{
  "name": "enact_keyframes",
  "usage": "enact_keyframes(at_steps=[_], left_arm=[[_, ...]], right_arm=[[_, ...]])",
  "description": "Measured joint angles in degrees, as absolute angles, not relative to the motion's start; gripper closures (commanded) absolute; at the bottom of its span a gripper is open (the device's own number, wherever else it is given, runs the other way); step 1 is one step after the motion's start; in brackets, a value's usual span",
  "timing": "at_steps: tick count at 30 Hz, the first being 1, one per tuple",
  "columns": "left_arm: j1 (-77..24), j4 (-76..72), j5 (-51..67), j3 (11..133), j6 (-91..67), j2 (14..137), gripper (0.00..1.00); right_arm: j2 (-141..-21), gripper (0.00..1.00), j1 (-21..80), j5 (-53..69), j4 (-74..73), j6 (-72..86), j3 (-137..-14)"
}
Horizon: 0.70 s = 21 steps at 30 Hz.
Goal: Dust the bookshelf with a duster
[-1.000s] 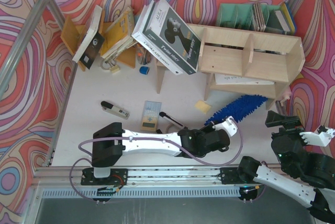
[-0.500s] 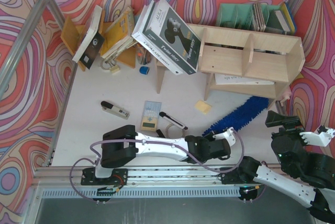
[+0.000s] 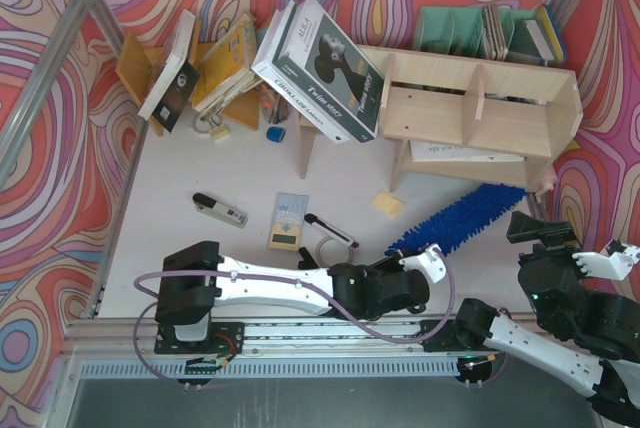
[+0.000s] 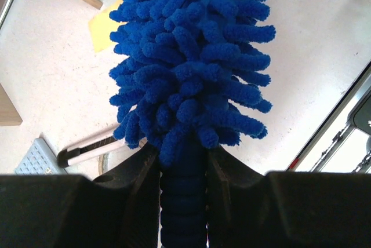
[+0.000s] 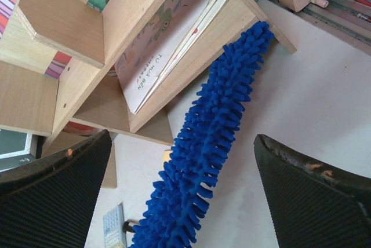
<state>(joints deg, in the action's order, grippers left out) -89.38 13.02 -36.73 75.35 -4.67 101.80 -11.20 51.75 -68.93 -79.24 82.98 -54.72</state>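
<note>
1. Left claw (image 3: 425,260) is pressed together on the duster (image 3: 460,216) at the handle, right where the fluffy head starts. In the left wrist view the fingers (image 4: 139,172) sit tight on both sides of the ribbed blue grip, claw (image 4: 183,161) low in the frame.
2. Duster's long axis runs diagonally: handle end near the table's near edge, mid-right, w/ the head pointing away and to the right toward the bookshelf (image 3: 470,113).
3. Duster lies low over the white table (image 3: 200,168), in front of the bookshelf's right half. The tip is at the bottom board's front edge near the right end; touching or just short, can't tell.
4. Right wrist view: the duster (image 5: 208,138) slants from bottom-left up to the right, alongside the bookshelf (image 5: 87,16) and a flat book (image 5: 168,45) in the lowest compartment.
5. Right claw (image 3: 578,246) is spread wide, off to the right of the duster, holding nothing. Its own cam shows the fingers (image 5: 52,190) far apart.
6. A yellow note (image 3: 388,204) lies on the table just left of the duster's head.
</note>
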Motion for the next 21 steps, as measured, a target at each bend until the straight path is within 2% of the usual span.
enact_keyframes(at_steps=[12, 21], left_arm=[[-89.52, 14.85, -35.18, 76.18, -5.13, 109.34, 1.00], [-90.61, 13.02, -34.68, 74.13, -1.61, 103.18, 1.00]], right_arm=[[-11.20, 0.01, 51.75, -68.93, -79.24, 82.98, -54.68], [-10.94, 0.01, 51.75, -68.93, -79.24, 82.98, -54.68]])
